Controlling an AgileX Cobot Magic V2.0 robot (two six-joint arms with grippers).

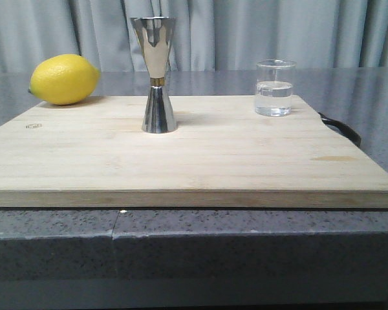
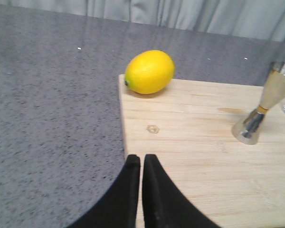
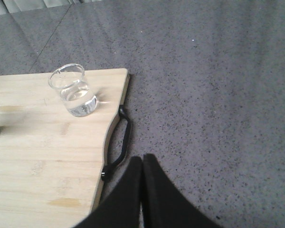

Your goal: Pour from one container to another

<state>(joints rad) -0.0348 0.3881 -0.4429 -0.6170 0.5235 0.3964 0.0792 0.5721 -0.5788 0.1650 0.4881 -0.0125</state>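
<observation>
1. I'm seeing both grippers, left (image 2: 140, 164) and right (image 3: 142, 166), pressed together, holding nothing.
2. The beaker (image 1: 274, 88), part-filled, is standing at the board's (image 1: 181, 161) far right; jigger (image 1: 158, 74) mid-board.
3. Glass, likely slick and fragile: I'm planning a mid-wall hold.

A pale wooden cutting board (image 1: 200, 161) is laid on a speckled grey countertop (image 1: 181, 223). A yellow lemon (image 1: 64, 79) is seen at the board's far left corner, resting on its edge. A black handle (image 1: 341, 126) is fixed to the board's right side. Grey curtains (image 1: 246, 32) are hung behind.
</observation>
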